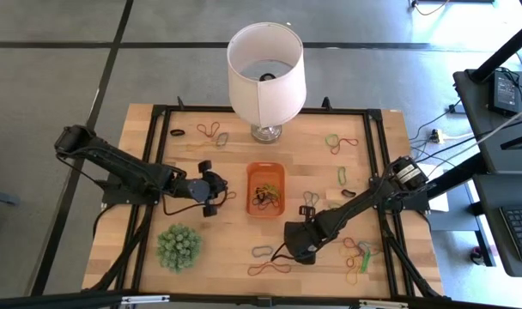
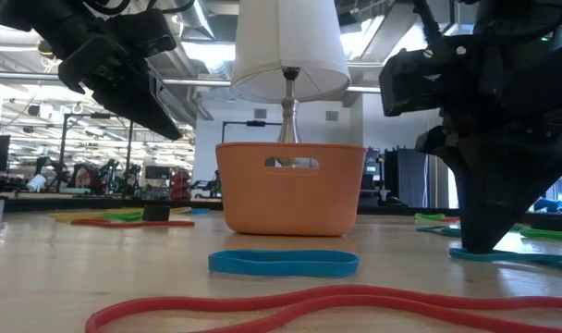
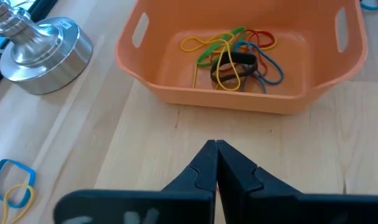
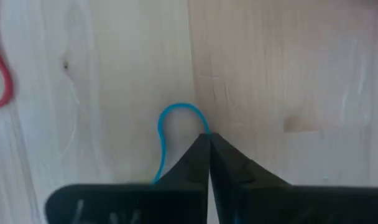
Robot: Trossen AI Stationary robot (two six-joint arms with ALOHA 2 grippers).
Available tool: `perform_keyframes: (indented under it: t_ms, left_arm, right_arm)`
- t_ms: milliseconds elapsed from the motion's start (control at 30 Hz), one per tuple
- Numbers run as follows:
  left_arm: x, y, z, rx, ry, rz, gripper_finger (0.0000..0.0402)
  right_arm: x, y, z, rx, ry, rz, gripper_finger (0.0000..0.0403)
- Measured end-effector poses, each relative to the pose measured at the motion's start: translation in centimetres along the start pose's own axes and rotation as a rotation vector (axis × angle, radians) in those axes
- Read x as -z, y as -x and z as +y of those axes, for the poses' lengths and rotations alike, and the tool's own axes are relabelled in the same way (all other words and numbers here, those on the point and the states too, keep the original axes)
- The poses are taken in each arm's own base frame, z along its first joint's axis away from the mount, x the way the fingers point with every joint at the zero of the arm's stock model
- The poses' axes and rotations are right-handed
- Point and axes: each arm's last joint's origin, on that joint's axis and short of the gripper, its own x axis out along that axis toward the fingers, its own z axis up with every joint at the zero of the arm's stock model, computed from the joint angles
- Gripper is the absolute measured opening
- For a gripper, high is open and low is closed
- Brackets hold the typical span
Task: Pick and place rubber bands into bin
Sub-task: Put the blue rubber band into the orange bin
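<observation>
On the wooden bench [image 1: 201, 275], the right gripper [image 4: 209, 138] is seen lowered to the surface, its fingers pinched together on the edge of a thin blue rubber band [image 4: 167, 127]. The band's free loop bulges out just beside the fingertips and lies flat on the wood. The left gripper [image 3: 216, 147] hangs just beside the small shallow orange plastic bin [image 3: 239, 93], fingers fully closed and holding nothing.

A small tangle of yellow, green, red, blue and black bands [image 3: 234, 56] is already collected in the bin. Many more loops are scattered over the bench, among them a long red band [image 2: 309, 305] and a blue one [image 2: 283, 263] near the front edge, well apart from the bin.

The bands are judged to be very light, soft and floppy, with a slightly grippy surface. A pinch on a single strand at the loop's edge should be enough, though so thin a strand could slip out of the tips or stretch and snap back when it is raised.
</observation>
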Motion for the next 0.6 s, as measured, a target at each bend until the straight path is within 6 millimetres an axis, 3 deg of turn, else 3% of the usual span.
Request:
perform_keyframes:
  t_ms: [100, 367, 600]
  left_arm:
    - [0.0, 0.0, 0.0, 0.006, 0.001, 0.000, 0.0003]
    - [0.0, 0.0, 0.0, 0.009, 0.002, -0.002, 0.0003]
    - [-0.1, 0.0, -0.1, 0.013, 0.006, -0.003, 0.0001]
  right_arm:
    - [-0.4, 1.1, 0.3, 0.011, 0.008, 0.028, 0.0005]
    - [-1.3, 6.7, 0.2, 0.062, 0.004, 0.003, 0.0002]
    - [-2.1, 13.0, -0.5, 0.109, -0.008, -0.127, 0.0002]
